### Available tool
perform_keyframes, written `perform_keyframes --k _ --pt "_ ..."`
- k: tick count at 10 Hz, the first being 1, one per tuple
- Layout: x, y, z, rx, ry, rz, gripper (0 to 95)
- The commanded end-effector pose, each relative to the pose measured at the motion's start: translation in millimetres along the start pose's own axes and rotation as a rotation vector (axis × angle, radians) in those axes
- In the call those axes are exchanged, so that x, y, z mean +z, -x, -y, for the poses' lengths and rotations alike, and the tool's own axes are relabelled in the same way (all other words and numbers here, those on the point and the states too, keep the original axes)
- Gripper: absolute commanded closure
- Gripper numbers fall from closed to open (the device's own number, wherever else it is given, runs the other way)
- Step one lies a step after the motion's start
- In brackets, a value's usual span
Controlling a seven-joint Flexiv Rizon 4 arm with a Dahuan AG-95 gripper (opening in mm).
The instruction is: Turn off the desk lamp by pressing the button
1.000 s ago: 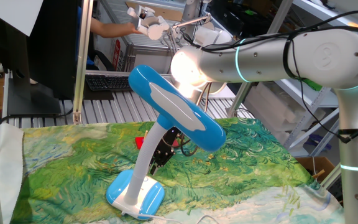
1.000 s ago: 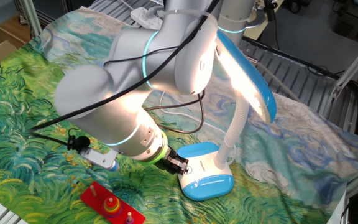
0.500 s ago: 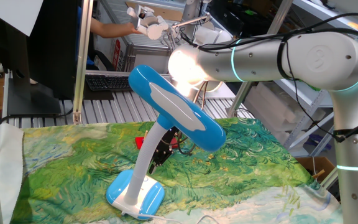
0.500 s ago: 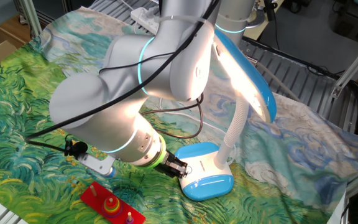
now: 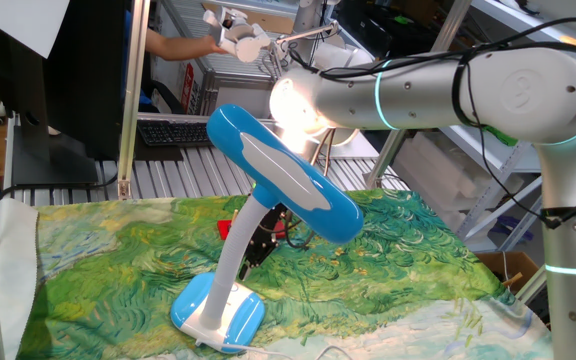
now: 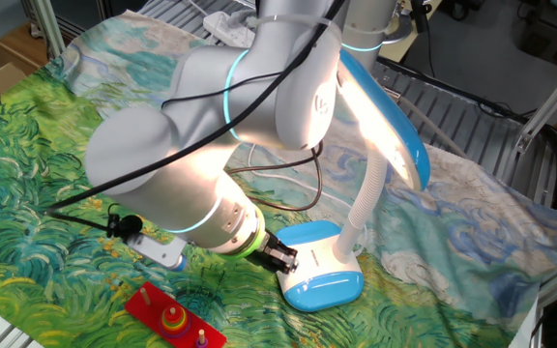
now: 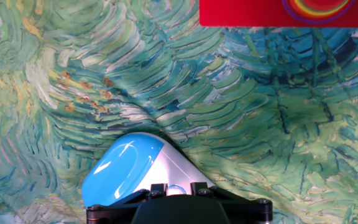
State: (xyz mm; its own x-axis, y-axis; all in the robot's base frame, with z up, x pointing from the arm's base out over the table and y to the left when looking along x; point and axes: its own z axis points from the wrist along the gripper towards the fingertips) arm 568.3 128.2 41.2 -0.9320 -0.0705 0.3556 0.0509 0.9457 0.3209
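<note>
The desk lamp stands lit on the painted cloth, with its sky-blue head (image 5: pixel 283 185) (image 6: pixel 385 116), curved white neck (image 5: pixel 236 255) and blue-and-white base (image 5: pixel 218 312) (image 6: pixel 322 273). My gripper (image 6: pixel 283 259) reaches down to the near end of the base, partly behind the neck in one fixed view (image 5: pixel 251 258). In the hand view the base (image 7: pixel 132 168) fills the bottom middle. A small round button ring (image 7: pixel 176 188) shows in the narrow gap of the gripper (image 7: pixel 177 188), between the two dark fingertips (image 7: pixel 157 188). The fingers are slightly open and hold nothing.
A red board with coloured rings (image 6: pixel 172 317) (image 7: pixel 278 12) lies on the cloth just beyond the lamp base. My arm's big elbow (image 6: pixel 220 126) hangs over the cloth. A metal roller rack (image 5: pixel 168 175) and shelving stand behind the table.
The arm's upper links have swayed slightly. The fingertips have stayed at the near end of the lamp base, and the lamp still shines.
</note>
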Motion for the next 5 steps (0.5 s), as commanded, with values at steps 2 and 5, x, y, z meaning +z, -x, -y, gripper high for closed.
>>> perform_keyframes --k 2,5 --pt "1.1 0.7 0.5 0.004 -0.005 -0.004 76.0" --pt "2.1 -0.1 0.7 0.006 -0.021 -0.016 76.0"
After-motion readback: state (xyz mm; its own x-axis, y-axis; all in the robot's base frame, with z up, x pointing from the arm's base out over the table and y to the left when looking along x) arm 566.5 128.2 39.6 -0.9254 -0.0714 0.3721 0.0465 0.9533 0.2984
